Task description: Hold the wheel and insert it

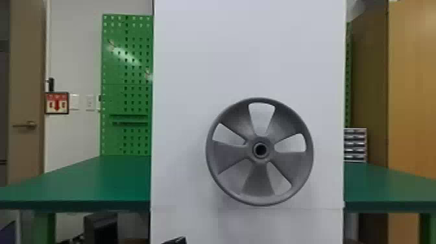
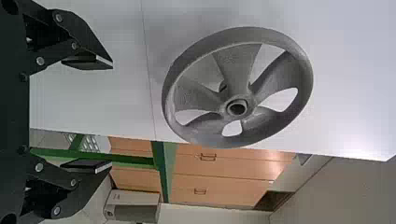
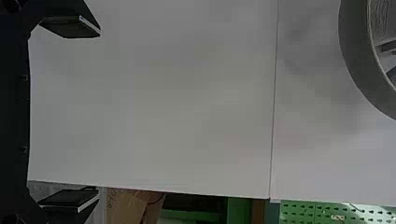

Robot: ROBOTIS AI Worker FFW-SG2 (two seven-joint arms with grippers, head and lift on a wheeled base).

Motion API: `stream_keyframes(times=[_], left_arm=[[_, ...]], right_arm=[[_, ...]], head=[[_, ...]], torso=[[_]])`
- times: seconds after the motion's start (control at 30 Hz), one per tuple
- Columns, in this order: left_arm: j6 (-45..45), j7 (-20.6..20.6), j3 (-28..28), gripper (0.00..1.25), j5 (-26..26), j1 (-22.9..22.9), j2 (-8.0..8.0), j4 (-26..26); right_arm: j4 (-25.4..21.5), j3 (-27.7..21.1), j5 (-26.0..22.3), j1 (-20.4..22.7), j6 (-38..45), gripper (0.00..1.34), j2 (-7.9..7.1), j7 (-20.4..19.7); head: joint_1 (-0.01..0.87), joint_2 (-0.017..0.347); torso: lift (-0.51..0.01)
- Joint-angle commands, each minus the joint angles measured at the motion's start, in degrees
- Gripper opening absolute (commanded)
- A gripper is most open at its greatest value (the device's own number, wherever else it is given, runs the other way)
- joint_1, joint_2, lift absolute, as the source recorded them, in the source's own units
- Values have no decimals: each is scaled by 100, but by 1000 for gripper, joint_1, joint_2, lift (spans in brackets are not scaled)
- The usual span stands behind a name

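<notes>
Right of centre in the head view, the wheel (image 1: 285, 162) has wider room toward the white panel's (image 1: 181, 97) left edge, while left claw (image 1: 176, 240) and right claw (image 3: 99, 116) gape unfilled.

Here's the left pincer (image 1: 176, 240), a dark sliver of it poking over the bottom edge of the head view, left of centre! In its own wrist view, the left pincer (image 2: 112, 115) has its black fingers (image 2: 88, 62) spread wide, flat pads facing, nothing between them. And the right pincer (image 3: 99, 113) matches: two fingers (image 3: 72, 26) well apart, grip empty, linkages folded outward.
</notes>
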Motion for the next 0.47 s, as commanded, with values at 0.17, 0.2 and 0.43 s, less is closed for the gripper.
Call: stream_keyframes(times=[0.17, 0.2, 0.43], left_arm=[[0, 0, 21, 753, -18, 17, 0, 0], [0, 0, 21, 753, -18, 17, 0, 0], [-9, 0, 38, 747, -9, 26, -9, -9]], right_arm=[[5, -75, 38, 8, 70, 1249, 78, -7], [5, -66, 38, 8, 70, 1250, 69, 2], [5, -39, 29, -45, 140, 1250, 69, 2]], head=[[0, 17], [0, 17], [0, 17]], torso=[[-491], [-491], [-491]])
